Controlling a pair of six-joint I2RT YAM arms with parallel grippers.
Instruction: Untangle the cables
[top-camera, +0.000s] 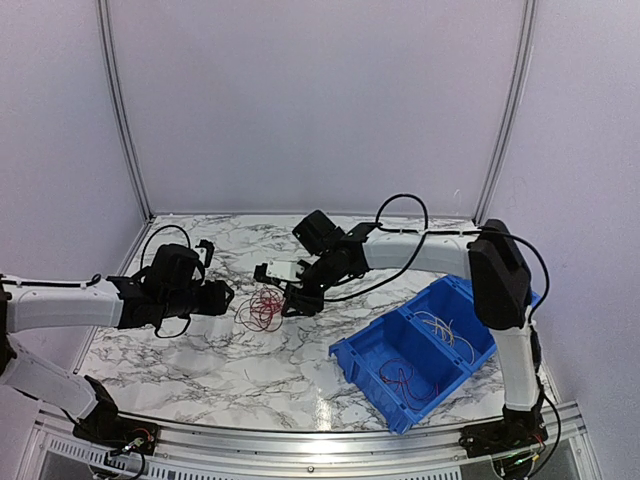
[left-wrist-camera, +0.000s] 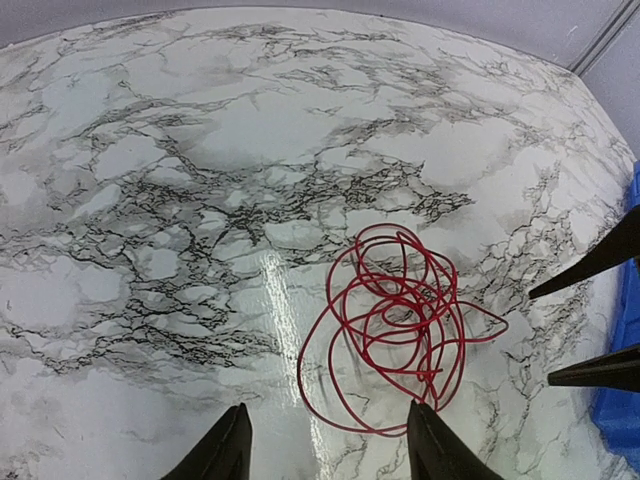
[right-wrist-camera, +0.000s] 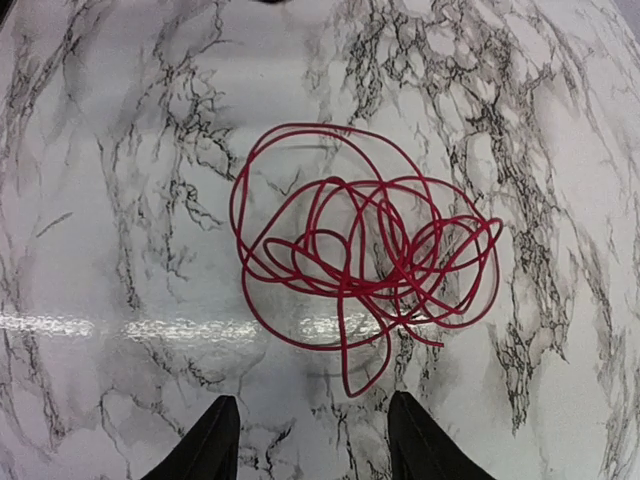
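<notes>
Overhead, two robot arms face each other across a marble-patterned table (top-camera: 180, 350), with a tangled red cable (top-camera: 262, 308) lying on the surface between them. The left gripper (top-camera: 224, 297) sits just to the left of the tangle and the right gripper (top-camera: 298, 303) just to its right. Both are low over the tabletop, and whether either touches the wire cannot be told from this height. Toward the front right of the table stands a blue bin (top-camera: 365, 350) with two compartments. Some red and dark wires (top-camera: 400, 378) lie in the nearer compartment and pale wires (top-camera: 443, 328) in the farther one.

Seen from the left wrist camera, the red cable is a flat heap of overlapping loops on the marble, ahead of the gripper and a little to the right of its centre line. The left fingers (left-wrist-camera: 228, 450) stand spread with nothing between them, and the tip of the right-hand finger sits just beside the lowest loop. Two dark fingertips of the right gripper reach in from the right edge, parted, pointing at the heap and clear of it. A sliver of the blue bin shows at the lower right corner.

Seen from the right wrist camera, the same cable fills the middle of the view, a wide outer ring enclosing many smaller crossing loops. One narrow loop trails toward the camera and ends just ahead of the gap between the right fingers (right-wrist-camera: 210, 445), which are parted and grasp nothing
</notes>
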